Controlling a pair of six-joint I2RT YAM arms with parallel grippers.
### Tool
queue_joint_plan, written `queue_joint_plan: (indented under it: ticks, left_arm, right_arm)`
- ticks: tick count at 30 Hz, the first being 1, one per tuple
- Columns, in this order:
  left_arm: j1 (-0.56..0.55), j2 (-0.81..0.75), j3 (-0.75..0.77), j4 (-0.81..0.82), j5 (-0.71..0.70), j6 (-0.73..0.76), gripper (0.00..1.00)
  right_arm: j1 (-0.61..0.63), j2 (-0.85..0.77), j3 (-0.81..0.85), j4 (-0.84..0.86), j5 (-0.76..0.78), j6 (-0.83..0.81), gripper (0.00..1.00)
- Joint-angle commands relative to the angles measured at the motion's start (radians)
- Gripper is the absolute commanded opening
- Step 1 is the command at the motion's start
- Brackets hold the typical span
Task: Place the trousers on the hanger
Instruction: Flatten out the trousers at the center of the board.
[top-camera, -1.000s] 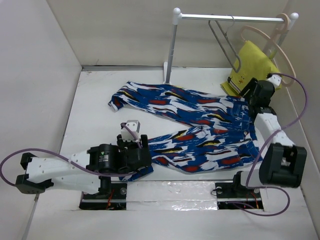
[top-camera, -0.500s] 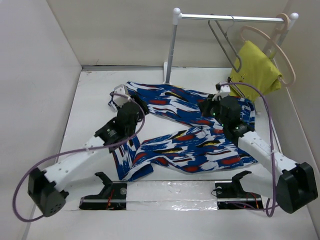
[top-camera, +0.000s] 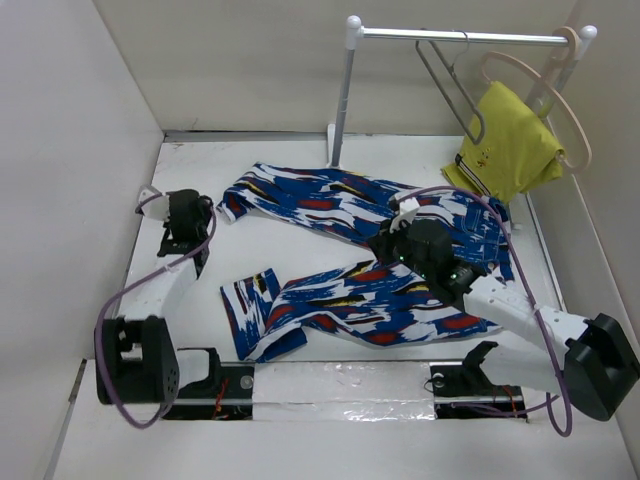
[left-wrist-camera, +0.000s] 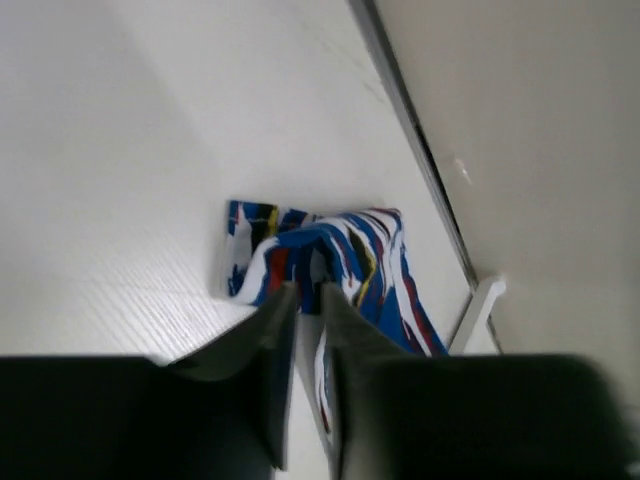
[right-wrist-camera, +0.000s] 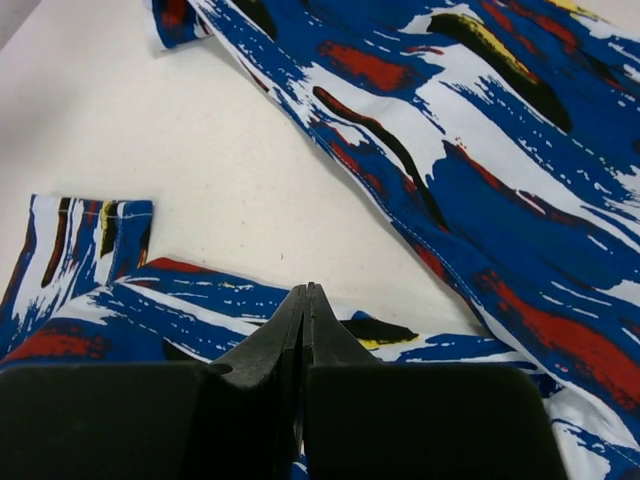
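The left wall (top-camera: 60, 200) runs close along the 9 o'clock edge of the table (top-camera: 200, 300). The left gripper (top-camera: 203, 212) sits over the bare strip beside it, with open white surface toward 6 o'clock. Its fingers stand a thin slit apart and grip nothing (the wrist camera shows pale background through the slit).

The trousers (top-camera: 340, 210) lie flat in a sideways V. The waist is toward 3 o'clock and both legs run out toward 9 o'clock, so the long axis goes across the table. The far leg's cuff lies just beside the left gripper, at its 3 o'clock; in the wrist view it lies past the fingertips. The near leg's cuff kinks toward 11 o'clock, near the front edge. A wedge of bare table opens between the legs, widening toward 9 o'clock.

The right gripper (top-camera: 380, 242) hangs over the narrow end of that wedge. Its fingers are pressed together with nothing between them, the tips at the near leg's upper edge. They do not touch the cloth.

The rail post (top-camera: 340, 100) stands at the far leg's 12 o'clock edge. The wire hanger (top-camera: 442, 84) hangs from the rail (top-camera: 500, 38) at 1 o'clock, well apart from the trousers. Its long side slants down toward 5 o'clock, beside a beige hanger (top-camera: 583, 130) carrying a yellow garment (top-camera: 505, 140).
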Motion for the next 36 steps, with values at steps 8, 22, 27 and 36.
queue_joint_plan:
  ticks: [8, 22, 27, 36]
  left_arm:
    - [0.095, 0.439, 0.250, -0.073, 0.156, 0.079, 0.20]
    - [0.093, 0.720, 0.488, -0.188, 0.193, 0.203, 0.34]
    - [0.069, 0.749, 0.509, -0.214, 0.162, 0.217, 0.34]
    - [0.051, 0.789, 0.528, -0.225, 0.162, 0.222, 0.23]
  right_arm:
    - [0.018, -0.070, -0.029, 0.059, 0.094, -0.036, 0.00]
    - [0.018, -0.093, -0.037, 0.053, 0.127, -0.036, 0.00]
    - [0.018, -0.096, -0.035, 0.050, 0.132, -0.036, 0.00]
    - [0.027, -0.102, -0.034, 0.047, 0.120, -0.037, 0.00]
